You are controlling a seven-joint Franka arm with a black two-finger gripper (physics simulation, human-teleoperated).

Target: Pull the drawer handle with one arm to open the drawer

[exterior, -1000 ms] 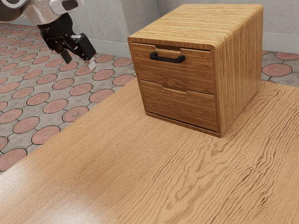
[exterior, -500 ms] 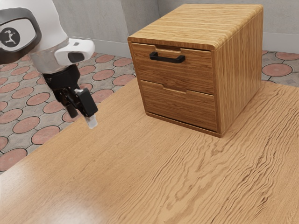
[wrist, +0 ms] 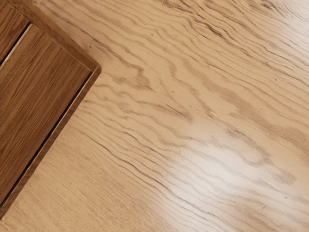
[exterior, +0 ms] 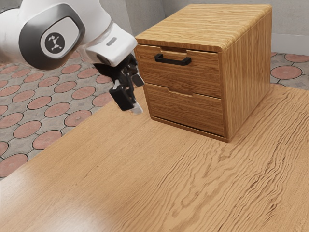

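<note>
A wooden cabinet [exterior: 241, 63] stands at the back of the table, with two drawers in its front. The top drawer [exterior: 193, 72] carries a black bar handle [exterior: 172, 60] and sits flush with the cabinet face, as does the lower drawer [exterior: 188, 108]. My black gripper [exterior: 134, 99] hangs just off the cabinet's front corner on the exterior view's left, lower than the handle, level with the lower drawer. Its fingers stand apart, open, with nothing between them. In the wrist view the cabinet's lower front [wrist: 38, 96] lies beside the hand, above the table.
The wooden table [exterior: 169, 183] stretches wide in front of the cabinet. Its edge runs diagonally on the exterior view's left, and beyond it lies a floor of round red tiles [exterior: 43, 96]. My white arm [exterior: 53, 34] comes in from the upper left.
My arm has swung from the far upper left, down over the table's edge, then across to the exterior view's right, up to the cabinet's front corner. The drawers have not moved.
</note>
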